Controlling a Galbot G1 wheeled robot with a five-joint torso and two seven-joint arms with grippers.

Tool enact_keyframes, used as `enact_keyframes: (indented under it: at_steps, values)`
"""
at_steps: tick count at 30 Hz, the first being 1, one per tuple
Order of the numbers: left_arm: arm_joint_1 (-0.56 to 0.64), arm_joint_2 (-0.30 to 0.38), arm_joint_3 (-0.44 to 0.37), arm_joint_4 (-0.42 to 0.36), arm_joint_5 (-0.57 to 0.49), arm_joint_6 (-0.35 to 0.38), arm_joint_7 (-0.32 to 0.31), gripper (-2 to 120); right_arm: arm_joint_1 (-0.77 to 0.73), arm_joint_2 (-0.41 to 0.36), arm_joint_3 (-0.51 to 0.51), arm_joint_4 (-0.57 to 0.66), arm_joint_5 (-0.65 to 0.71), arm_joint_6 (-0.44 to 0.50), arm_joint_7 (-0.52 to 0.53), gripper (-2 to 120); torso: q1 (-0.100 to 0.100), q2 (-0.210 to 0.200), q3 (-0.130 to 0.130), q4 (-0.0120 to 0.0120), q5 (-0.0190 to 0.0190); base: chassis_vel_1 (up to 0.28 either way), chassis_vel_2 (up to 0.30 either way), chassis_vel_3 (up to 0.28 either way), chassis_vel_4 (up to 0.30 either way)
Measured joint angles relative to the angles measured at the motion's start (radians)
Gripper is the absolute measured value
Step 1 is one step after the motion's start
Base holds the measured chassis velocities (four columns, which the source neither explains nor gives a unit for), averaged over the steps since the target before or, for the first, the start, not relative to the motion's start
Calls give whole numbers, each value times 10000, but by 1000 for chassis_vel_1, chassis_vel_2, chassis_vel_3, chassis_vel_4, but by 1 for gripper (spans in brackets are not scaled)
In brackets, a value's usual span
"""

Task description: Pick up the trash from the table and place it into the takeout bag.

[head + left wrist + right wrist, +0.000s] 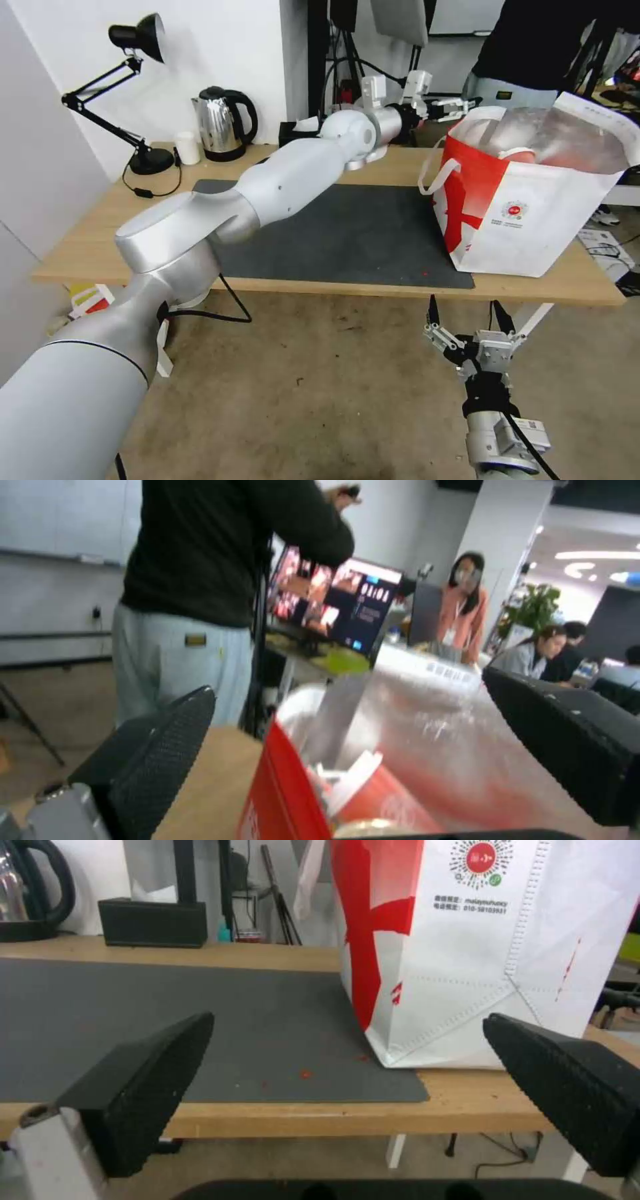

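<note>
Left end effector (460, 105): we record it extended across the counter (87, 247) and raised just beside the far rim of the takeout bag (533, 220), fingers spread wide with nothing between them; in the left wrist view its textured black pads (167, 750) frame the bag's foil-lined mouth, touching neither wall. Inside that mouth, below this end effector, we note a red cup (393, 800) with white pieces lying against it. Right end effector (467, 327): we log it hanging low in front of the counter's near edge, below the bag, likewise fully parted and holding nothing. Ahead of it, the bag stands upright, its near corner resting on the dark grey mat (133, 1010). Beyond the mat from this end effector we list a black tissue box (152, 922) and a steel kettle (223, 123).
</note>
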Motion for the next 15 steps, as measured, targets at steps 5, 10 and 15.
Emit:
enact_keyframes:
  at_steps: [5,10,15]
  values:
    - [-17,1229,-840,-1566,-34,-80,-647,100,0,0,0,0,0,0,0,100,-1,0,-1,2,-2,0,0,0,0]
    - [53,2736,-1370,-2899,-116,-204,-1260,100,0,0,0,0,0,0,0,100,0,1,-1,2,-4,0,0,0,0]
    - [451,4466,-1544,-4702,-106,-561,-1993,100,0,-1,0,1,0,0,0,100,-1,1,-1,3,-4,0,0,0,0]
